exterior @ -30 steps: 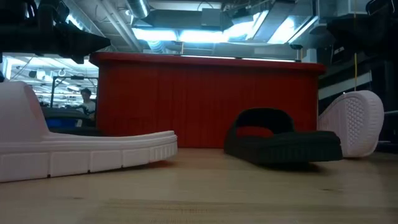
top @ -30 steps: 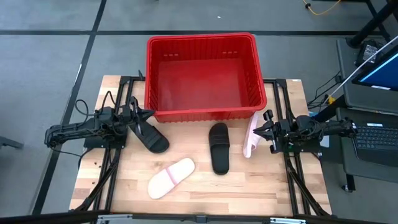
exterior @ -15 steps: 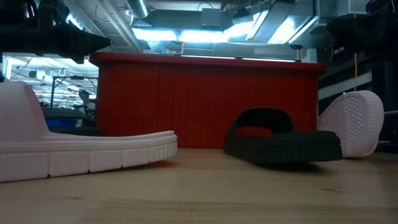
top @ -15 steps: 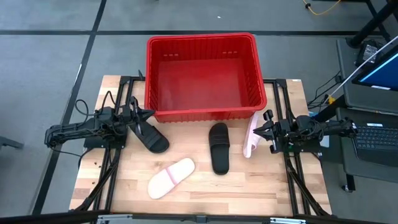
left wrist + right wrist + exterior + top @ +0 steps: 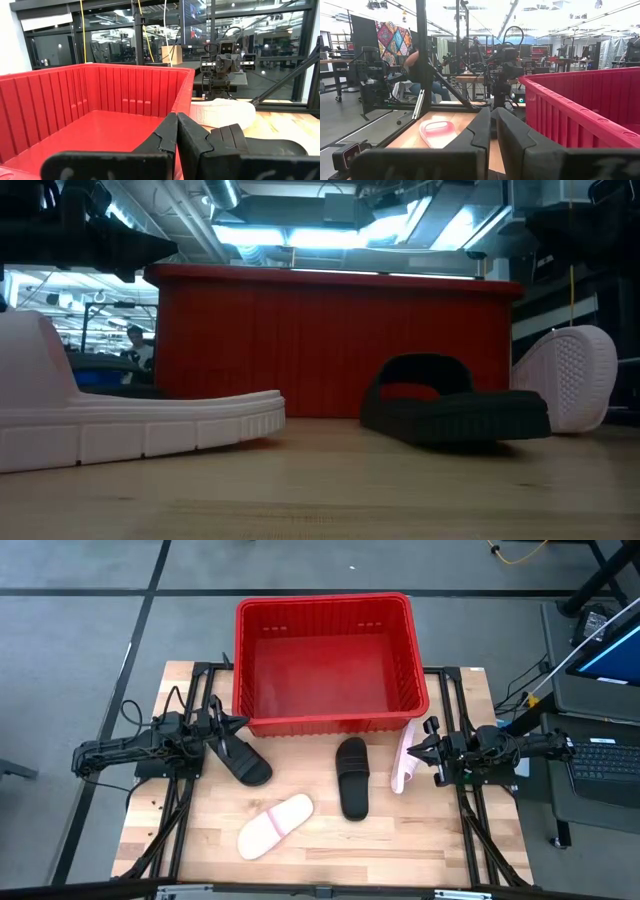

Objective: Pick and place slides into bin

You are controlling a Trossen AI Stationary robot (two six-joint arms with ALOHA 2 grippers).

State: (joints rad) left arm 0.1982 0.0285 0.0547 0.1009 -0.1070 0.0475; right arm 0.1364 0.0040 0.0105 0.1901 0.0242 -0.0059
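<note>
**Desk:** Anything moved since a second ago?

**Me:** Nothing. My left hand [image 5: 238, 724] sits where it was, fingers pressed together, at the heel of the black slide by the bin's left corner [image 5: 242, 761]. My right hand [image 5: 416, 751] hasn't budged either, closed on nothing near the pink slide standing on edge [image 5: 404, 756] just beside the bin's right corner. No lift has begun, I'd judge.

**Desk:** Count for me.

**Me:** Four slides, all on the table [image 5: 400, 840]: two black, two pink. The second black slide [image 5: 352, 775] lies mid-table; the other pink slide [image 5: 274, 825] lies flat nearer the front edge. One red bin [image 5: 322, 602] at the back, with no slide in it. So none placed, four to go.
</note>
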